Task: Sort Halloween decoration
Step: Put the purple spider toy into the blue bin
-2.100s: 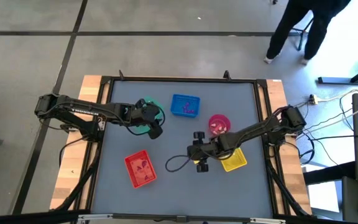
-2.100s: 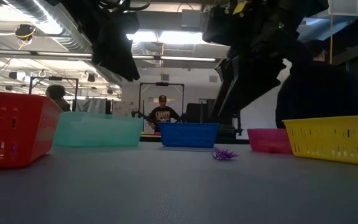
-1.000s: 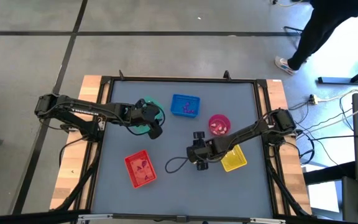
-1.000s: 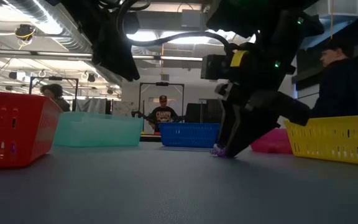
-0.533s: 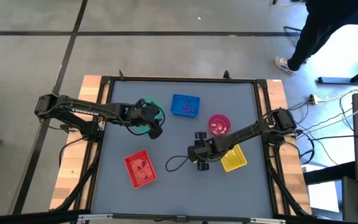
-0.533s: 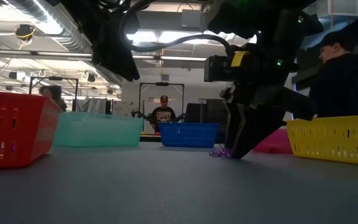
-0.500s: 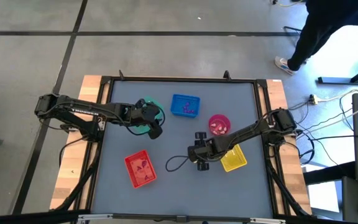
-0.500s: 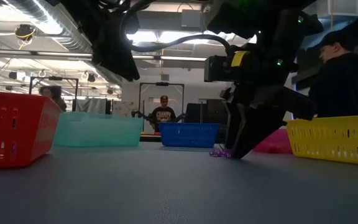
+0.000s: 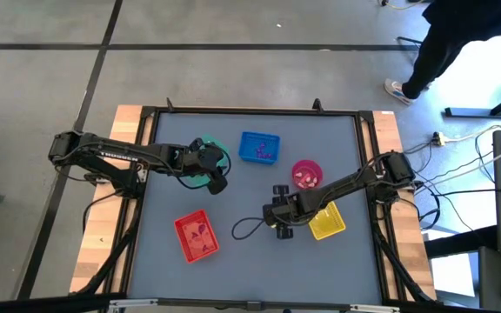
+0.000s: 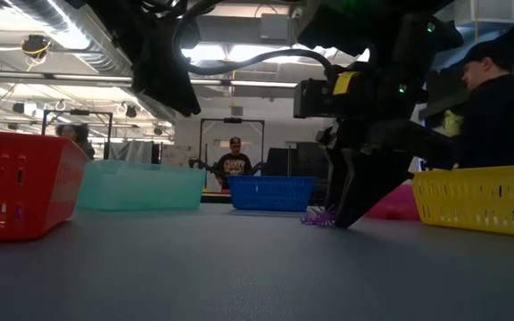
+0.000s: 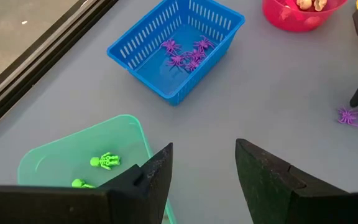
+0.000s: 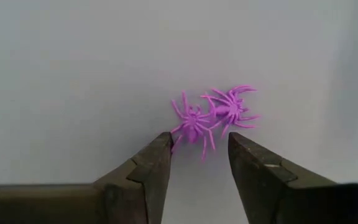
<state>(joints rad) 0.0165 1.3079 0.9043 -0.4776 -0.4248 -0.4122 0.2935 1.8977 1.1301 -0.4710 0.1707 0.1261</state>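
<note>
While the left arm waits above the pale green plastic tray [image 9: 200, 173], the right gripper [image 12: 199, 152] is down at the grey table top [image 9: 233, 269], in the open space between the round pink bowl [image 9: 307, 173] and the red plastic mesh tray [image 9: 197, 236]. Its two dark fingers [image 12: 149, 163] stand apart with a clear gap between them, and two small purple plastic spiders [image 12: 213, 114] lie on the table just beyond the tips. The nearer spider's legs reach into the mouth of the gap and one leg seems to touch the inner edge of one finger; nothing is clamped. The two spiders lie touching each other. In the low view the same gripper's tips are at table level right beside the purple spiders [image 10: 318, 217], with the yellow plastic mesh tray [image 10: 480, 198] off to one side.

The left gripper [image 11: 202, 163] hangs in the air with its fingers [image 11: 157, 168] spread and nothing between them. Beneath it, two small green skeleton figures [image 11: 104, 161] lie in the pale green tray. Several more purple spiders [image 11: 186, 53] lie inside the blue plastic mesh tray [image 11: 135, 50]. Pinkish trinkets [image 11: 306, 4] sit in the pink bowl, and more small trinkets [image 9: 200, 233] lie in the red tray.
</note>
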